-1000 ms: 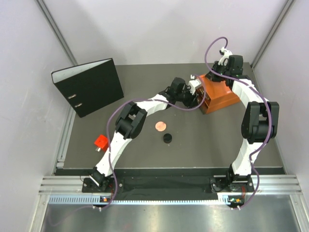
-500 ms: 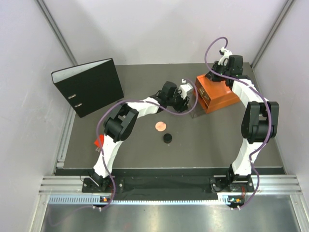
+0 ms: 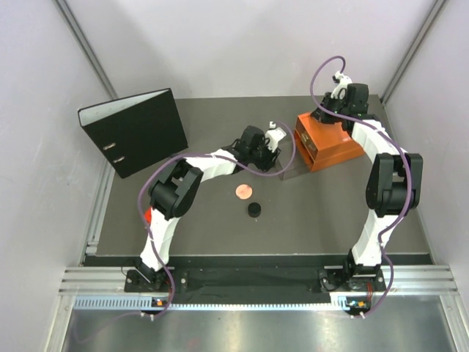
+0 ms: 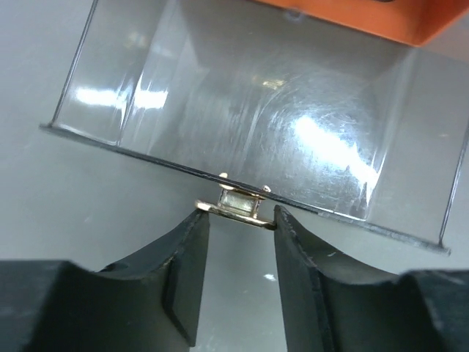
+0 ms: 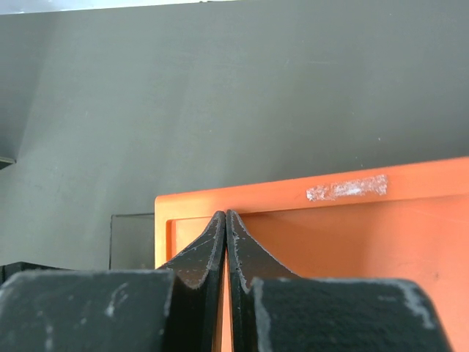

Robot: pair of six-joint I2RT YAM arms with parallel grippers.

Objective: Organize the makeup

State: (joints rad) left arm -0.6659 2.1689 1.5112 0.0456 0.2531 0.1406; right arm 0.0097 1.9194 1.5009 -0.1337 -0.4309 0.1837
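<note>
Pinching the drawer knob (image 4: 236, 204) with the left gripper (image 4: 240, 218), right gripper (image 5: 226, 220) pressed together over orange box (image 5: 330, 242), robot has compact (image 3: 243, 192) and black jar (image 3: 253, 210) on the table (image 3: 330, 213) nearby: likely light, rigid, slick, grasp across rims.

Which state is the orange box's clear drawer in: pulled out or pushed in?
Pulled out: the clear drawer juts from the orange box, its metal knob gripped by the left gripper.

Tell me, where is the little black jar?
In the top view, the jar sits near the middle, just right of and nearer than the pink compact, not touching it.
</note>
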